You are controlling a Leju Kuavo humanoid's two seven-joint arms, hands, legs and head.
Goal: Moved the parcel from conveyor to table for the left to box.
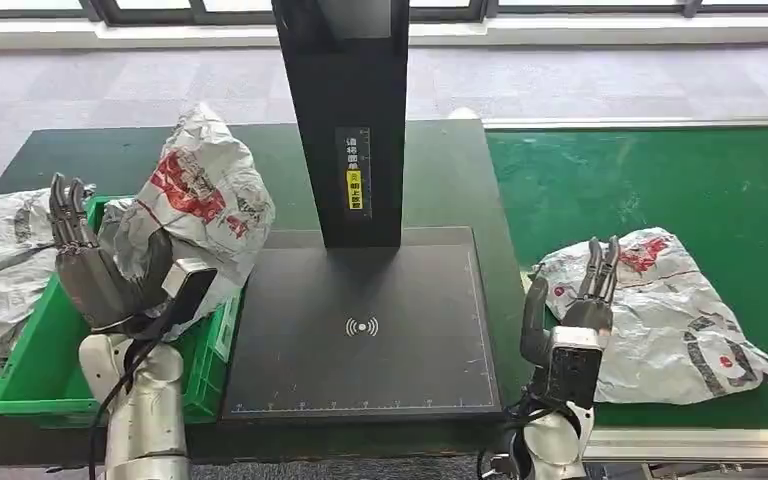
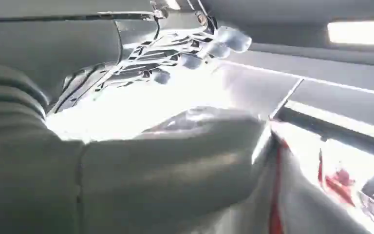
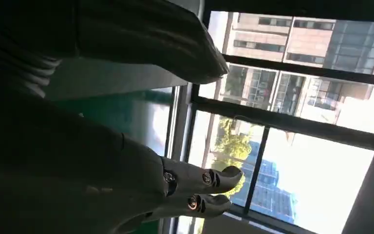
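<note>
A crumpled grey-white parcel [image 1: 205,190] with red print stands upright over the green bin [image 1: 30,372] at the left. My left hand [image 1: 100,275] is beside it with fingers straight up; its thumb [image 1: 157,262] lies against the parcel's lower part. In the left wrist view the thumb [image 2: 175,165] is in front of the parcel [image 2: 321,195] and the fingers [image 2: 195,48] are stretched out. A second parcel [image 1: 665,315] lies flat on the green conveyor [image 1: 660,180]. At that parcel's left edge my right hand [image 1: 570,315] is open, fingers [image 3: 199,187] pointing up and holding nothing.
A black scanner post [image 1: 345,120] rises from a black pad [image 1: 360,330] between the bin and the conveyor. Another grey parcel [image 1: 0,260] lies left of the bin. The conveyor's metal rail [image 1: 660,440] runs along its near edge.
</note>
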